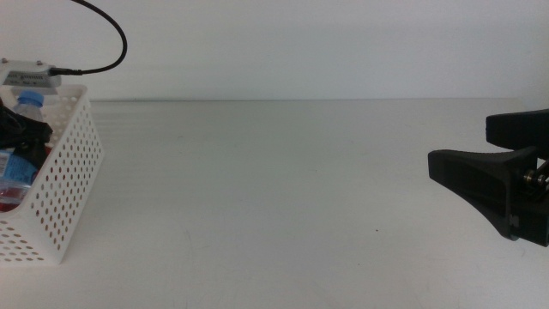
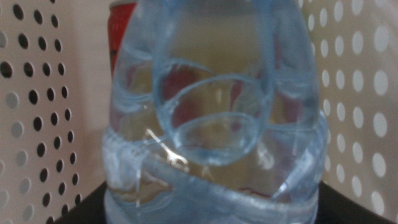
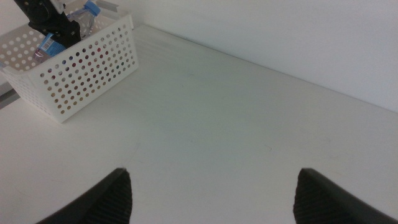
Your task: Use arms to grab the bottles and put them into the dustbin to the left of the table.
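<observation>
Right hand point(image 1: 480, 184) waiting well right of dustbin point(image 1: 73, 180), jaws wide, empty. Table point(image 1: 274, 189) bare of bottles. Left hand point(image 1: 21, 137) inside dustbin, gripping clear water bottle point(image 2: 211, 124); red can point(image 2: 122, 25) behind it. Only release seemingly left.

- The left gripper point(image 1: 24, 137) reaches down at the table's left edge, its jaws closed around a clear bottle.
- The right gripper point(image 3: 211, 193) hovers high at the right side, jaws spread wide.
</observation>
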Tool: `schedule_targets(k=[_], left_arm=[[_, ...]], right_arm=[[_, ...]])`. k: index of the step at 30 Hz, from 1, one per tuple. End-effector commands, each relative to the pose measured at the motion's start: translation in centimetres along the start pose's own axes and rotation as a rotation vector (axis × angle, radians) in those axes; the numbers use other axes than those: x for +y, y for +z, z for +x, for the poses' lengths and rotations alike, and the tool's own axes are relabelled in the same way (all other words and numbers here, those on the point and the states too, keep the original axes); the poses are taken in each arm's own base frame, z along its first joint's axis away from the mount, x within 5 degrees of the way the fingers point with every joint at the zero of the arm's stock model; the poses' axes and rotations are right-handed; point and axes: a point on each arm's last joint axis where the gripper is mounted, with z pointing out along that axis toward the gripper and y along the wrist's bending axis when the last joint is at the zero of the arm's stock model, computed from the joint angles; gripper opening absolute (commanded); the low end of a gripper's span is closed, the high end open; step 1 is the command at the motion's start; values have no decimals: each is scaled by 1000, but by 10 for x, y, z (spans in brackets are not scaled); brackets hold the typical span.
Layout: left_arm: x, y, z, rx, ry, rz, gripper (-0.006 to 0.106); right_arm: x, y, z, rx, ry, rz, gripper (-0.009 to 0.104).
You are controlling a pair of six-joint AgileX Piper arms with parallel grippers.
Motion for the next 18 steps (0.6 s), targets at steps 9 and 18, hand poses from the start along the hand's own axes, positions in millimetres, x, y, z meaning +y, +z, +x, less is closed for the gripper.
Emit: schedule_targets(k=[9,18], left_arm=[[1,-35,-12,-146,39,-35,72],[-4,-43,-12,-179,-1,5,90]], right_arm=[[-1,-6,-15,-106,-12,11,68],[-1,-6,-15,-106,-12,11,68]])
